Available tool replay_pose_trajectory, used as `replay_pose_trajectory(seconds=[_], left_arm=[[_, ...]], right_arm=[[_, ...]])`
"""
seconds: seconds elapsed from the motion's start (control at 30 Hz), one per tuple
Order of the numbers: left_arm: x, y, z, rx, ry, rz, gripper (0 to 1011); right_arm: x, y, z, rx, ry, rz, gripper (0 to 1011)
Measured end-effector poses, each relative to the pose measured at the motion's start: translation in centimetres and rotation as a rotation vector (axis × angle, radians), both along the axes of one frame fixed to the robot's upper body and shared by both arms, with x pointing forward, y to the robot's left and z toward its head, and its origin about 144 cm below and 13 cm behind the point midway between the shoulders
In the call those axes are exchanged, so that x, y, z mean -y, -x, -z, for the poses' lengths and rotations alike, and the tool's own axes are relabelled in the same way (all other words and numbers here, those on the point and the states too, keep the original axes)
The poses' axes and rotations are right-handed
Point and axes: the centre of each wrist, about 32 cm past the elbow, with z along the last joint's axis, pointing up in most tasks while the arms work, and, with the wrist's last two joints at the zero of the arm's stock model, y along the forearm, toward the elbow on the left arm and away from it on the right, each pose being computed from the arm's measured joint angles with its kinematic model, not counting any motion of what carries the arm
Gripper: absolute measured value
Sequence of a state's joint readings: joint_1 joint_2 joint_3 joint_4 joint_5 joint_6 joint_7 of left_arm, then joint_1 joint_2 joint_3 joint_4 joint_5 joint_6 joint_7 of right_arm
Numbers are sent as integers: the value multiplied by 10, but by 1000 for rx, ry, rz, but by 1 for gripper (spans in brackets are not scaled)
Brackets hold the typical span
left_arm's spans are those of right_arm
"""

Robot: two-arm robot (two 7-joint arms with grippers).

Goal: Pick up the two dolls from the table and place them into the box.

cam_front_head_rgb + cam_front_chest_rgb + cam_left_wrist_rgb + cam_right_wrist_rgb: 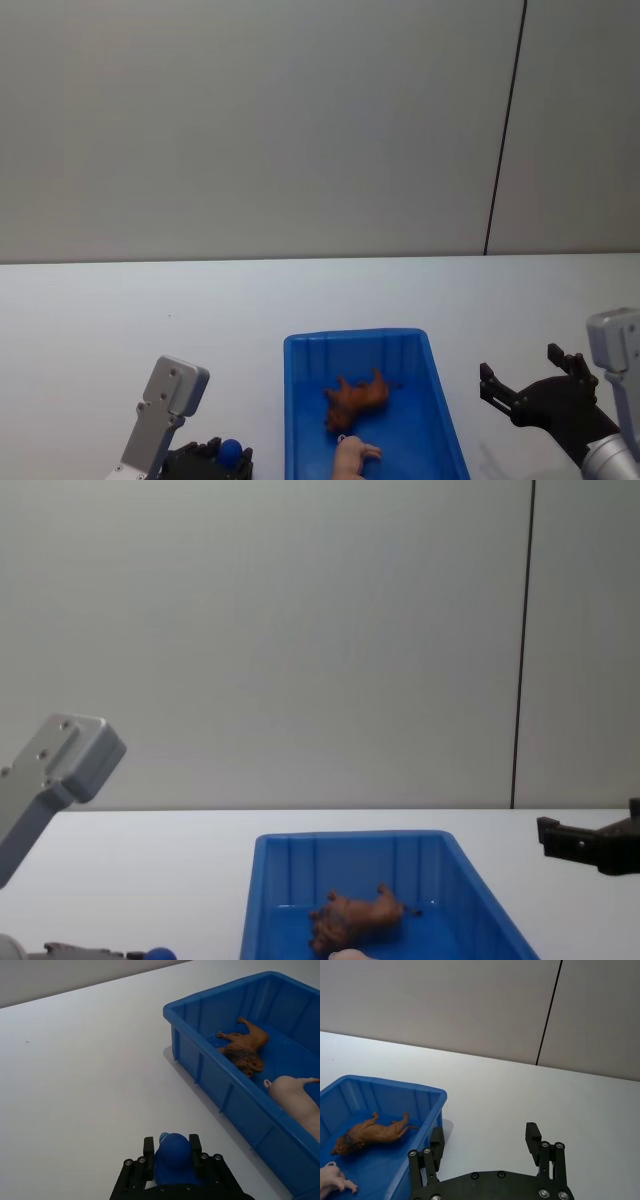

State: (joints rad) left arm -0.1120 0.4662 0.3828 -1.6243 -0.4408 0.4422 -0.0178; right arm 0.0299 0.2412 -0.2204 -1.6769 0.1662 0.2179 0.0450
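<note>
The box [298, 420] is a bright blue bin on the white table in front of me. The brown four-legged doll [357, 397] lies on its side inside the box, also visible in the left wrist view [245, 1047] and the chest view [357, 915]. My left gripper [171, 1143] rests on the table left of the box, shut on the small blue doll [172, 1162]. In the head view that blue doll [231, 450] peeks out between the left gripper's fingers [208, 452]. My right gripper [520, 366] stands open and empty to the right of the box.
A pale pink toy figure [295, 1102] lies in the near end of the box beside the brown doll. The box's ribbed left wall [220, 1095] stands between my left gripper and its inside. A grey wall rises behind the table.
</note>
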Motion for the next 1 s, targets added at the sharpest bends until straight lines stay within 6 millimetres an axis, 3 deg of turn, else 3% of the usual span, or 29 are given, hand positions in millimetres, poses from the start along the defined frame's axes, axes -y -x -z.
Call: replay_pose_trajectory(seconds=[0.07,0.17,0.5,1.0], left_arm=[[0,1,1,-1,-4,-1,389],[0,2,1,4,-8,-4,352],[1,5,-4,66,-5,-10,290],[4,3,-30,246,35,65,199]], right_arm=[[0,0,0,0,0,0,1001],[0,0,0,0,0,0,1001],[0,0,0,0,0,0,1001],[0,0,0,0,0,0,1001]])
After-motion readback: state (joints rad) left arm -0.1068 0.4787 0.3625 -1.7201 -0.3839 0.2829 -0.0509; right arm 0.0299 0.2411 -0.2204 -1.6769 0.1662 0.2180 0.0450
